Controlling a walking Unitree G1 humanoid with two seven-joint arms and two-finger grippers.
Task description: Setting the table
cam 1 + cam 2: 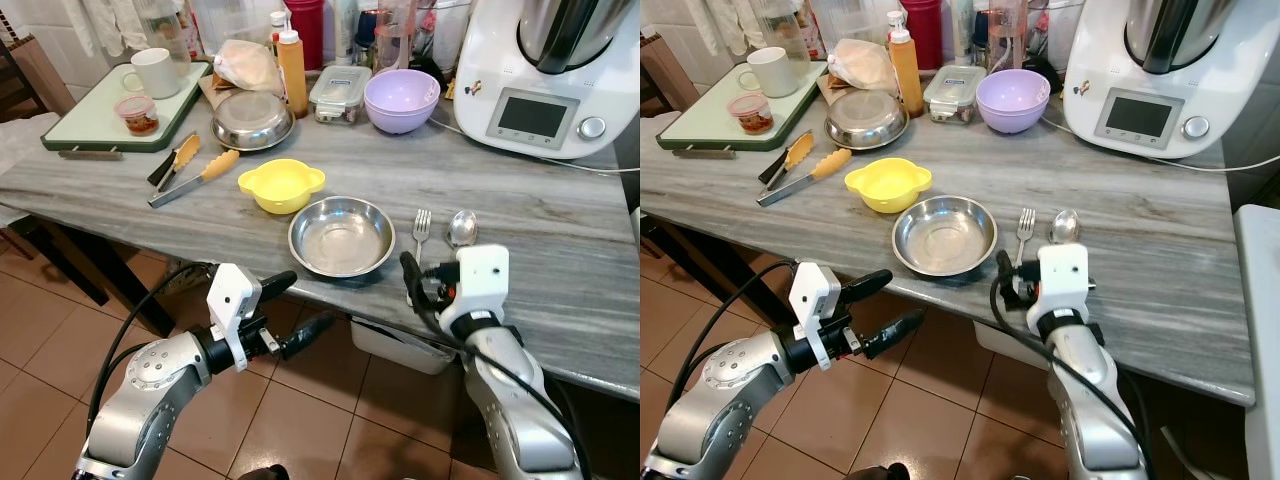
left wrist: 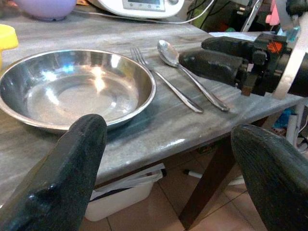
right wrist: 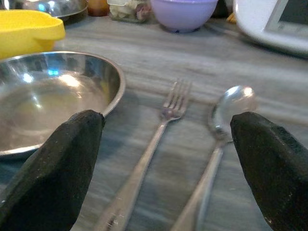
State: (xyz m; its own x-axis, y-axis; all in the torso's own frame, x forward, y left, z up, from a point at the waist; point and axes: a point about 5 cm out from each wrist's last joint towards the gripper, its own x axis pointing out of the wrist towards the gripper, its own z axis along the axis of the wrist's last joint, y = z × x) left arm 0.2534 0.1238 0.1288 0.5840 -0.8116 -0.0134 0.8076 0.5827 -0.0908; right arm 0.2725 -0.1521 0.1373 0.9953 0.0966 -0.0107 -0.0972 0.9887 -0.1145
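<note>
The steel bowl point(image 1: 341, 236), fork point(image 1: 420, 231) and spoon point(image 1: 461, 228) are lying set mid-frame, both end effectors point(image 1: 296, 312) point(image 3: 163, 159) hanging open and empty.

Steel plate point(image 1: 341, 236), fork point(image 1: 421, 228), spoon point(image 1: 461, 228) on table point(image 1: 560, 250)

The long grey stone-look table top point(image 1: 560, 250) carries pale streaked veining. On it sit a shiny silver round steel bowl point(image 1: 341, 236), a silver metal fork point(image 1: 420, 232) and a silver metal spoon point(image 1: 461, 228), all mirror-bright. Beside them is a bright yellow plastic bowl with handles point(image 1: 281, 185) and behind, a pastel lilac plastic bowl point(image 1: 401, 100). The steel tongs with mustard-yellow grips point(image 1: 195, 172) lie near a green-rimmed white tray point(image 1: 95, 120), which holds a cream-white ceramic mug point(image 1: 155, 72). The white kitchen machine point(image 1: 545, 75) has a grey screen. Terracotta-brown square floor tiles point(image 1: 50, 400) have pale grout lines.
</note>
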